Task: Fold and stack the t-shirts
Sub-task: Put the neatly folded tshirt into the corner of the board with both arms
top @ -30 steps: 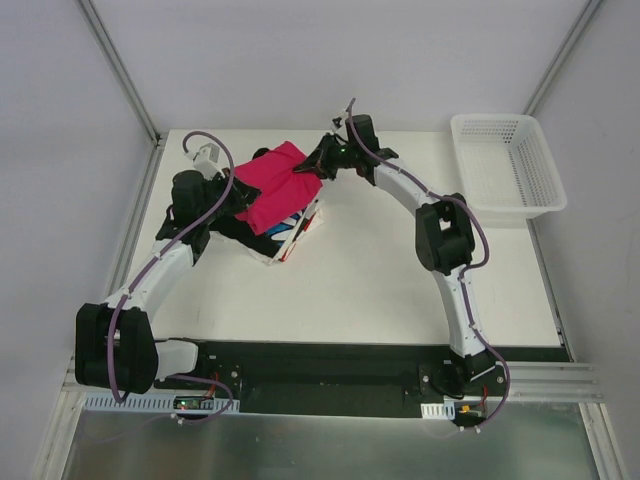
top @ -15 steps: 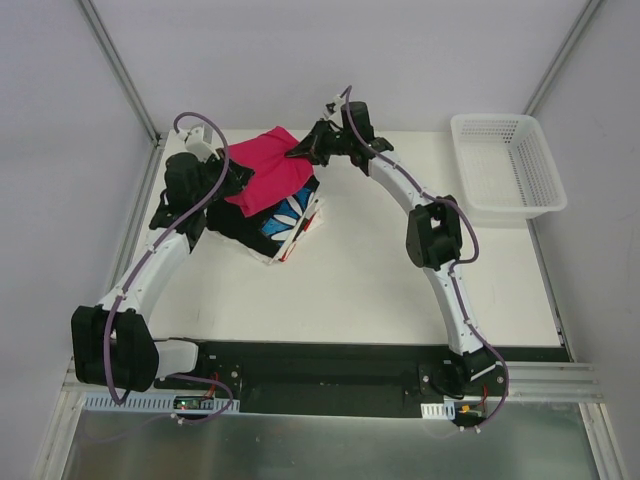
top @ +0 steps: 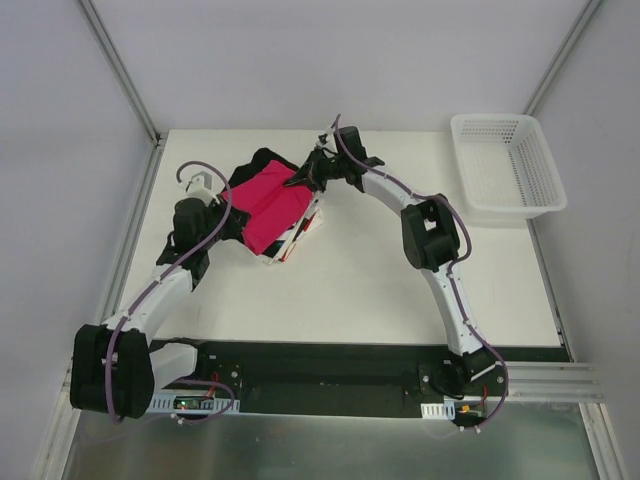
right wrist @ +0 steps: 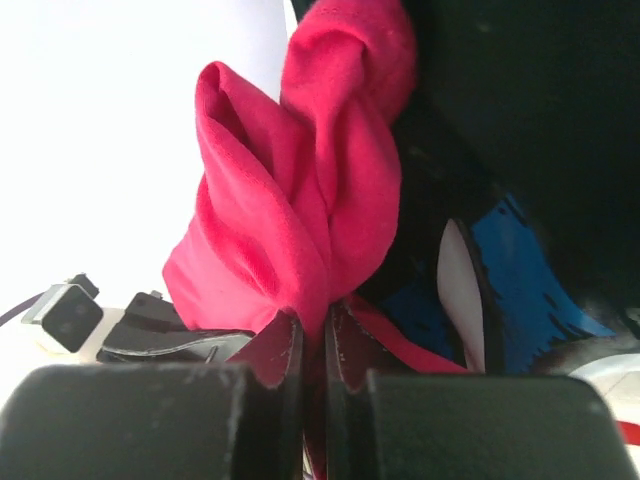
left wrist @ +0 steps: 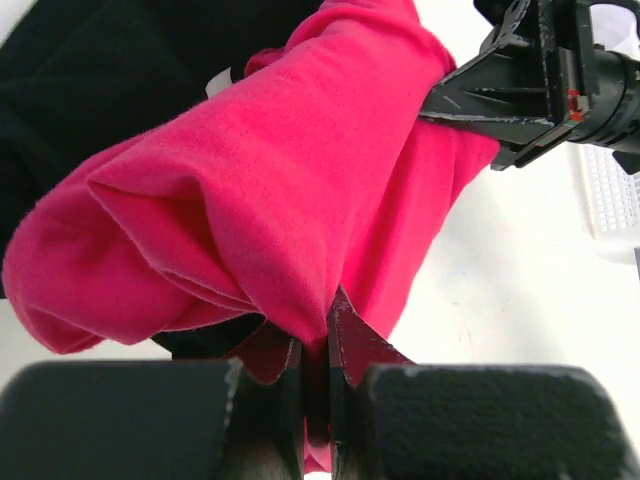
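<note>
A crimson-pink t-shirt (top: 268, 202) is stretched between my two grippers over a pile of t-shirts at the table's back left. My left gripper (top: 232, 222) is shut on the pink cloth's left end (left wrist: 300, 290); my right gripper (top: 303, 177) is shut on its right end (right wrist: 310, 240). Under it lies a black t-shirt with blue-and-white print (top: 262, 160) (right wrist: 510, 290), on top of tees showing white and red edges (top: 300, 236). In the left wrist view the right gripper (left wrist: 480, 100) pinches the far corner of the pink tee.
A white lattice basket (top: 505, 165) stands at the table's back right. The cream table (top: 360, 290) stretches in front of the pile. Metal frame posts rise at both back corners.
Both grippers have come down and forward with the pink t-shirt, lowering it from above the back of the pile onto the black one. The black tee's far edge now shows behind it.
</note>
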Action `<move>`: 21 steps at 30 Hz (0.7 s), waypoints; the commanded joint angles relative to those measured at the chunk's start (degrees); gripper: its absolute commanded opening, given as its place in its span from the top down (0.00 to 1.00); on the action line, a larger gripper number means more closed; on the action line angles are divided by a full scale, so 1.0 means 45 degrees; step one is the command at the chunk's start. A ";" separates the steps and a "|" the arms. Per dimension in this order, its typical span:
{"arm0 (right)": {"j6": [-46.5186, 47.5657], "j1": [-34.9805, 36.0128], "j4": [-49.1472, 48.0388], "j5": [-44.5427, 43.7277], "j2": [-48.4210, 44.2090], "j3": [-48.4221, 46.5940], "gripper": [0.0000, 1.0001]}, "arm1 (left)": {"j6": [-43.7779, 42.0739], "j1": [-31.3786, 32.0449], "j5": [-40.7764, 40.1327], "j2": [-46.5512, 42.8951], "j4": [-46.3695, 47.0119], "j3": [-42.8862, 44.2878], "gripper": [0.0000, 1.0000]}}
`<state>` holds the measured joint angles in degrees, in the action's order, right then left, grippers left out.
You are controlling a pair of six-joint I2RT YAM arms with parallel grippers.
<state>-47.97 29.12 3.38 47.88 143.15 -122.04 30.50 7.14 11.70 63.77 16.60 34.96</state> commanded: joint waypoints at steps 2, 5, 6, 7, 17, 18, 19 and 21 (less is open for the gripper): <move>-0.0436 -0.0613 -0.1161 -0.0873 -0.0581 0.0380 0.99 | 0.0916 -0.0043 0.0405 0.0651 0.2695 -0.0835 1.00; -0.0376 -0.0652 -0.1161 -0.0991 -0.0718 0.0557 0.99 | 0.1288 -0.0043 0.0914 0.1647 0.3730 -0.0991 1.00; -0.0357 -0.0671 -0.1161 -0.1030 -0.0698 0.0576 0.99 | 0.1366 -0.0043 0.1031 0.2133 0.4120 -0.1011 1.00; -0.0376 -0.0671 -0.1161 -0.1069 -0.0660 0.0538 0.99 | 0.1366 -0.0043 0.1225 0.2351 0.4240 -0.0953 1.00; -0.0552 -0.0789 -0.1044 -0.1225 -0.0308 0.0050 0.99 | 0.2050 -0.0024 0.1813 0.3759 0.5607 -0.1362 1.00; -0.0571 -0.0808 -0.1005 -0.1225 -0.0269 0.0030 0.99 | 0.2069 -0.0043 0.1774 0.3662 0.5627 -0.1401 1.00; -0.0572 -0.0808 -0.0985 -0.1225 -0.0269 0.0010 0.99 | 0.2050 -0.0043 0.1716 0.3565 0.5608 -0.1498 1.00; -0.0649 -0.0788 -0.0985 -0.1226 -0.0171 -0.0048 0.99 | 0.1992 -0.0043 0.1541 0.3293 0.5336 -0.1538 1.00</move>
<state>-49.06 26.96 1.54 45.06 143.15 -119.24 39.11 7.07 17.76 80.29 39.79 29.47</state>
